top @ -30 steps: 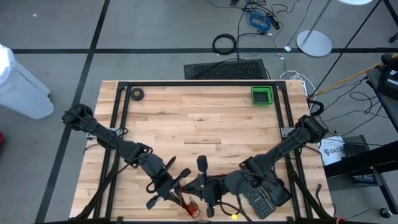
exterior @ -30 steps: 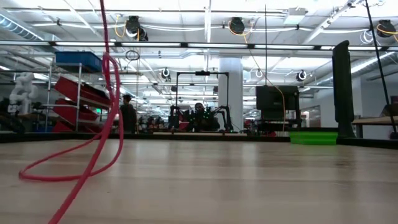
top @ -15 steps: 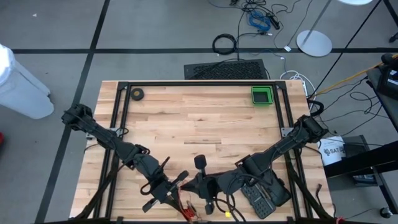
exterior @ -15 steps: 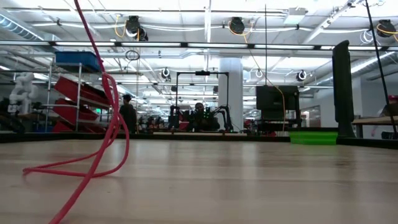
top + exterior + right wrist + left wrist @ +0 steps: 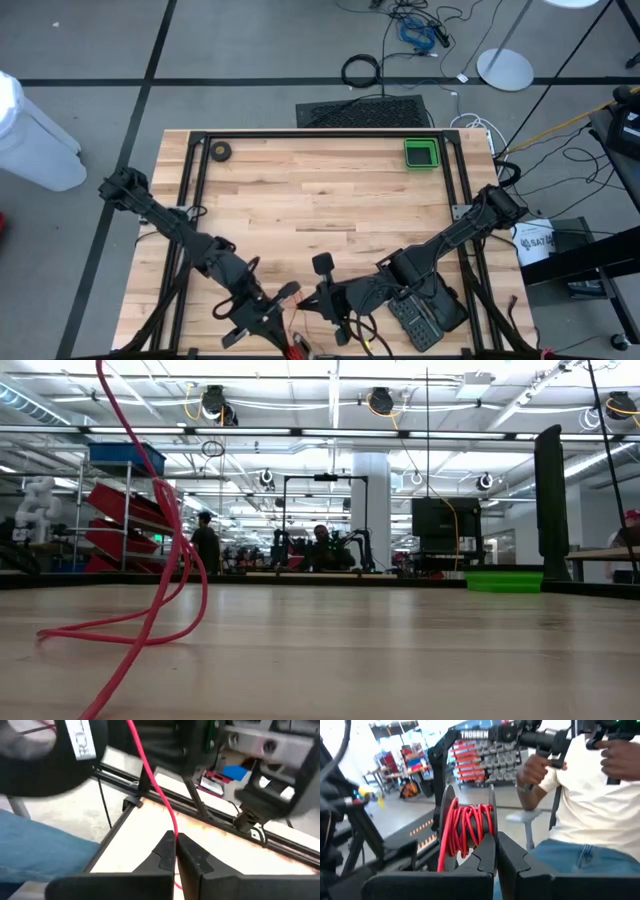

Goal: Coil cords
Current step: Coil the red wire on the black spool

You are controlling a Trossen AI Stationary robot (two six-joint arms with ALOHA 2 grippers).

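Winding onto a dark spool, its rim clamped between the left gripper's clenched fingers, the red cord is seen near the counter's front edge. A strand is pinched by the right gripper beside it. Since a second ago, the slack loop has been drawn flatter, suggesting coiling is advancing.
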